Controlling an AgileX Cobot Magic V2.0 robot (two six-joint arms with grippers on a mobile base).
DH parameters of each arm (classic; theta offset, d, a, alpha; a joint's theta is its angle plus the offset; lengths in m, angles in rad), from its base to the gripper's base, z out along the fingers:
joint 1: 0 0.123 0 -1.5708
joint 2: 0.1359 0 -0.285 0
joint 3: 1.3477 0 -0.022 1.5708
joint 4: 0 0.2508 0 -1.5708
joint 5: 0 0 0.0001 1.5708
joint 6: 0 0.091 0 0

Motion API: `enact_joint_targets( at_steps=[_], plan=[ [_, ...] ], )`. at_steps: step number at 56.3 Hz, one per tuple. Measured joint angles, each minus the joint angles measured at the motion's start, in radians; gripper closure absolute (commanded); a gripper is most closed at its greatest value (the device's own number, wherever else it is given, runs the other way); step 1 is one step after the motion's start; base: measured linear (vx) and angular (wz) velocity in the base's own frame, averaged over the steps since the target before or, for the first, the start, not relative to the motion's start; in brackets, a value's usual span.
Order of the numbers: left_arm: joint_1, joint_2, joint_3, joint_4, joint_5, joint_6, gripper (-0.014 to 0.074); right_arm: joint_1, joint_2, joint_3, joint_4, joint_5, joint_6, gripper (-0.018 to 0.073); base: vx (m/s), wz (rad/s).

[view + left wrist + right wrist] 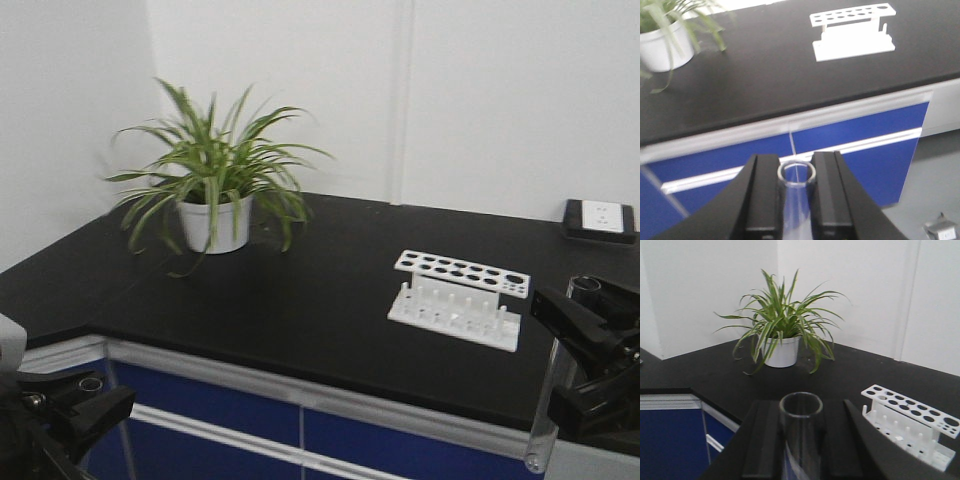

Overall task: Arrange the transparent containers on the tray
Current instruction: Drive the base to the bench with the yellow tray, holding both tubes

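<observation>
My left gripper (pixel 796 172) is shut on a clear glass test tube (pixel 797 200), whose open rim sticks out between the black fingers. It hangs in front of the blue cabinet, above counter height. In the front view this gripper (pixel 88 402) sits at the lower left. My right gripper (pixel 801 415) is shut on a second clear test tube (pixel 801 435), rim upward, above the counter's front edge. It shows at the right edge of the front view as the right gripper (pixel 585 315) with its tube (pixel 585 287). The yellow tray is out of view.
A white test tube rack (pixel 460 298) with empty holes stands on the black countertop (pixel 320 290), right of centre. A potted spider plant (pixel 213 185) stands at the back left. A small dark box (pixel 598 219) lies against the far right wall. Blue cabinet fronts (pixel 860 135) run below.
</observation>
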Motion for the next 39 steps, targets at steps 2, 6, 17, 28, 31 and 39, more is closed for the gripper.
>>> enact_joint_targets(
  at_steps=[2, 6, 17, 28, 31, 39],
  plan=[
    [0.000, 0.000, 0.000, 0.000, 0.000, 0.000, 0.0600, 0.000, 0.000, 0.000, 0.000, 0.000, 0.000, 0.0572, -0.34, 0.36],
    [0.000, 0.000, 0.000, 0.000, 0.000, 0.000, 0.0600, 0.000, 0.000, 0.000, 0.000, 0.000, 0.000, 0.0571, -0.33, 0.39],
    [0.000, 0.000, 0.000, 0.000, 0.000, 0.000, 0.0600, 0.000, 0.000, 0.000, 0.000, 0.000, 0.000, 0.0571, -0.33, 0.44],
    [0.000, 0.000, 0.000, 0.000, 0.000, 0.000, 0.0600, 0.000, 0.000, 0.000, 0.000, 0.000, 0.000, 0.0571, -0.33, 0.47],
    [0.000, 0.000, 0.000, 0.000, 0.000, 0.000, 0.0600, 0.000, 0.000, 0.000, 0.000, 0.000, 0.000, 0.0571, -0.32, 0.49],
    [0.000, 0.000, 0.000, 0.000, 0.000, 0.000, 0.0600, 0.000, 0.000, 0.000, 0.000, 0.000, 0.000, 0.0571, -0.30, 0.51]
  ],
)
